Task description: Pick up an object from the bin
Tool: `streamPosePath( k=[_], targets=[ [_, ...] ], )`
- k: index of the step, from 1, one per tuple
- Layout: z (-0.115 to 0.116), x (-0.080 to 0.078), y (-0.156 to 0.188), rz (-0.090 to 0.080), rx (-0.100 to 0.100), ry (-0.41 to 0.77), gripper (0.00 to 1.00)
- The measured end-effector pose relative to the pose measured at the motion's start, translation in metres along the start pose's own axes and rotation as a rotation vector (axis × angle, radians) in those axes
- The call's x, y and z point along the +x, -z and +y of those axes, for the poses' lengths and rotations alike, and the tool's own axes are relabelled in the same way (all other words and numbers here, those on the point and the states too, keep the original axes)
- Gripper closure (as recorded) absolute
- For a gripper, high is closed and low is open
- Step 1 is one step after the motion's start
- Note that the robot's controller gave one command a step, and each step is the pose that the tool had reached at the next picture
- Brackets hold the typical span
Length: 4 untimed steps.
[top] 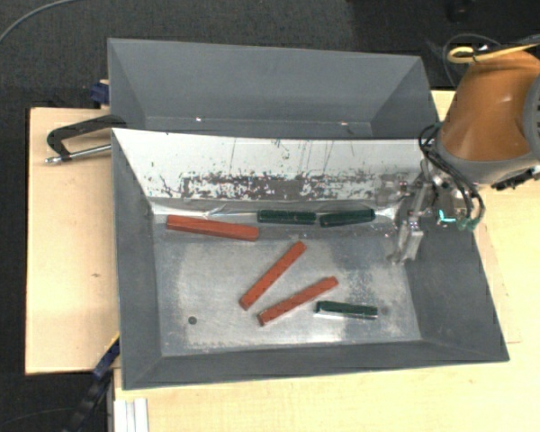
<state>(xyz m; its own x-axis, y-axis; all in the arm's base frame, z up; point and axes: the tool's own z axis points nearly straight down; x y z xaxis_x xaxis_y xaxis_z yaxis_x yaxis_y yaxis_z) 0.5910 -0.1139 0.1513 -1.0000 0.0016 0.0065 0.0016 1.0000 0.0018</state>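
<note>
**Grey metal bin**, viewed from above, with sloped walls around a scuffed flat floor.

**Arm**, under its orange cover, enters from the right of the frame. The gripper hangs over the floor's right edge with nothing seen in it. Whether it is spread or pressed together cannot be told.

**Contents:** six slim bars, all lying flat.

- **Three red bars (the longer kind):**
  - the left red bar lies along the foot of the back wall;
  - the diagonal red bar lies at centre;
  - the lower red bar lies just below the diagonal one.
- **Three dark green bars (the shorter kind):**
  - the back-left green bar and the back-right green bar lie end to end at the foot of the back wall;
  - the front green bar lies just beside the lower red bar's right end.

The back-right green bar is nearest the gripper.

**Handling (judged):** the bars look rigid, light and not fragile, and their smooth faces may slip. A hold across the narrow width at mid-length should keep a bar level. The wall crowds one side of each bar at the back, so the free-lying centre bars offer easier access.
</note>
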Motion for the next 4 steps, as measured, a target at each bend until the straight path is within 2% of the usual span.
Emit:
streamPosePath(
  k=[1, 2, 3, 4],
  targets=[
    [0.043, 0.054, -0.069, 0.003, -0.002, 0.058, 0.0],
    [0.115, 0.091, -0.083, -0.001, -0.003, 0.112, 0.0],
    [0.11, 0.089, -0.082, -0.006, 0.001, 0.105, 1.0],
    [0.109, 0.069, 0.066, -0.022, 0.001, -0.004, 1.0]
  ],
)
